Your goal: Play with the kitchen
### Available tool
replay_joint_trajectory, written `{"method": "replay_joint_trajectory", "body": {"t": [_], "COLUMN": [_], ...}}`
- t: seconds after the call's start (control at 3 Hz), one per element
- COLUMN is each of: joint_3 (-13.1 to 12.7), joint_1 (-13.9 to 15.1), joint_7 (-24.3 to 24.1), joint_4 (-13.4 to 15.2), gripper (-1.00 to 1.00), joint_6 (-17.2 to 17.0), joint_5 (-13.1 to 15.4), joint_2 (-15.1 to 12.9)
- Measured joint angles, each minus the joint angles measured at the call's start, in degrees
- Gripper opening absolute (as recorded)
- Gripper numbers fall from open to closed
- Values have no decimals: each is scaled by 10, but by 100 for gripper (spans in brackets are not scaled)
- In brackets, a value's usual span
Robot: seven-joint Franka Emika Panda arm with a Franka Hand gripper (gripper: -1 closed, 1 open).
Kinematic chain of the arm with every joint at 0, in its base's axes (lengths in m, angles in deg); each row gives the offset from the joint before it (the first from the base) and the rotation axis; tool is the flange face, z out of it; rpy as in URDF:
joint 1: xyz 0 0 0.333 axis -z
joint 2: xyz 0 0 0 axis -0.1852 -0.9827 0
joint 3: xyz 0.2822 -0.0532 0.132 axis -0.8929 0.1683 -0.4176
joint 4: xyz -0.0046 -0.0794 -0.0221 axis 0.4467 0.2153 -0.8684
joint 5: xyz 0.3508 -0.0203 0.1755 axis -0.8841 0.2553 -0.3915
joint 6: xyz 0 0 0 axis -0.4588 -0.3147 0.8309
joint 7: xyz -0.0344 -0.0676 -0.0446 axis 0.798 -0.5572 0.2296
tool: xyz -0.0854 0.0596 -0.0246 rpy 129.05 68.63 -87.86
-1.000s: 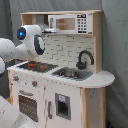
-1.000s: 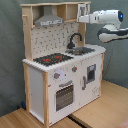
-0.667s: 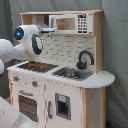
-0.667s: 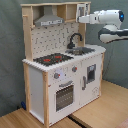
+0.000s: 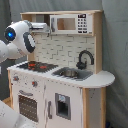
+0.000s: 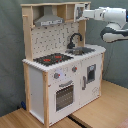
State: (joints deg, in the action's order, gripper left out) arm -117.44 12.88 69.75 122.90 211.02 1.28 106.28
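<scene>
1. The arm has drawn its gripper (image 6: 86, 13) back from the top shelf of the kitchen (image 6: 60, 75).
2. Whether the gripper is open cannot be told.
3. The kitchen stands upright on the wooden table (image 6: 105, 107); play likely begins at the upper shelf.

One kitchen (image 5: 75, 85) stands in both exterior views, and one arm (image 6: 107, 14) is near its top shelf. On the kitchen there is one hob (image 6: 52, 59) with what look like two red rings, though they blur together. One sink (image 5: 70, 73), one tap (image 5: 84, 56), one hood (image 6: 48, 20), one microwave (image 5: 70, 23). The front carries one oven door (image 6: 64, 96) and, beside it, one cupboard door (image 6: 90, 77). Two knobs (image 6: 56, 76) sit above the oven in the second exterior view.
</scene>
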Motion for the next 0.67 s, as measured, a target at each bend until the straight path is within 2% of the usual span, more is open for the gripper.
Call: {"method": "replay_joint_trajectory", "body": {"t": [0.67], "joint_3": [-28], "joint_1": [37], "joint_7": [-98], "joint_4": [0], "gripper": [100], "joint_6": [65], "joint_5": [-2], "joint_2": [1]}}
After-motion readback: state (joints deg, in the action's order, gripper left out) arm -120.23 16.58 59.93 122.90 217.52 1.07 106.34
